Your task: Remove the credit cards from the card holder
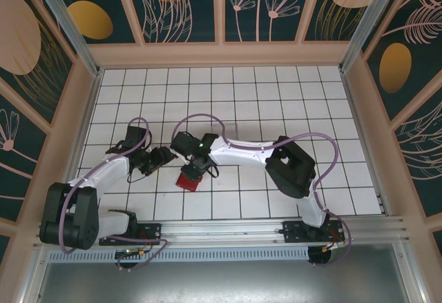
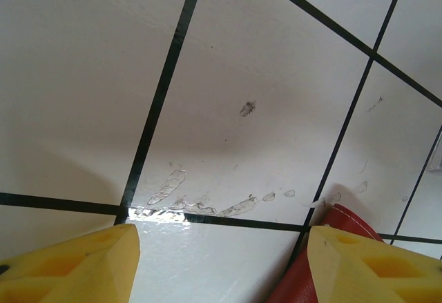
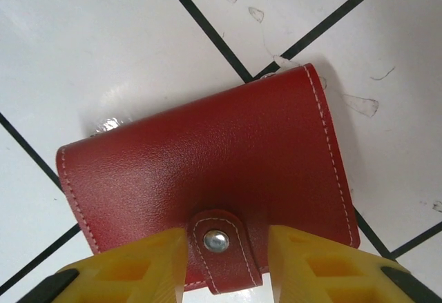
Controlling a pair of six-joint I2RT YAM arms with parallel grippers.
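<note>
The right fingers (image 3: 138, 275) are part open over the snap tab (image 3: 219, 244) of the red card holder (image 3: 207, 144), one yellow pad on each side of its silver stud. The card holder lies flat and closed on the white tiled bench (image 2: 242, 54), near the front. The left fingers (image 2: 76, 265) stand well apart with bare tile between them, and a corner of the card holder sits just beside one of them.
</note>
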